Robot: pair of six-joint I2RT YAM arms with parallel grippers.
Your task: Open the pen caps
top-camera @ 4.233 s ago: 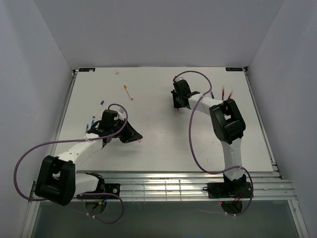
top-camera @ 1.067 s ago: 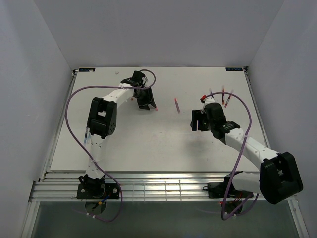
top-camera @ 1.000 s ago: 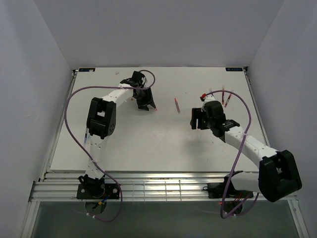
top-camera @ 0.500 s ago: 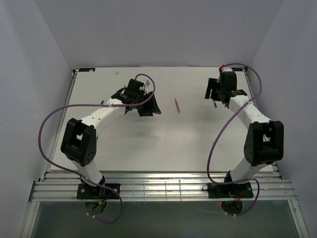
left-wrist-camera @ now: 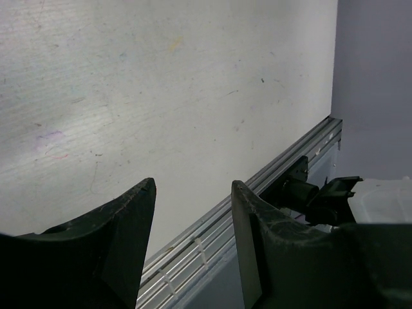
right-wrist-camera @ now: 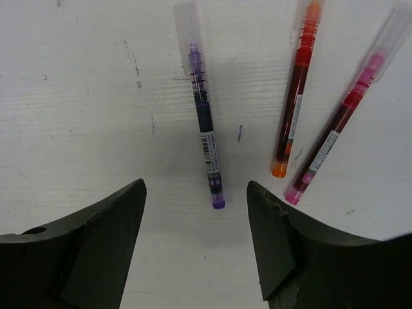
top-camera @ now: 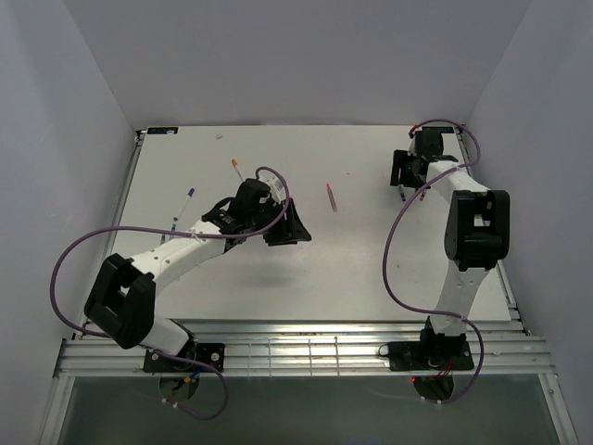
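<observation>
The right gripper hangs over the far part of the white desk, its fingers spread apart and holding nothing. A slim purple stick pen lies flat just beyond this gripper's fingertips, in line with the gap. An orange-red stick pen and a pink stick pen lie beyond one of its fingers, close together. All three wear pale translucent tube caps on the ends farthest from the right gripper. The left gripper is well apart from it across the desk, fingers parted and empty. A lone short pink pen lies between the two.
</observation>
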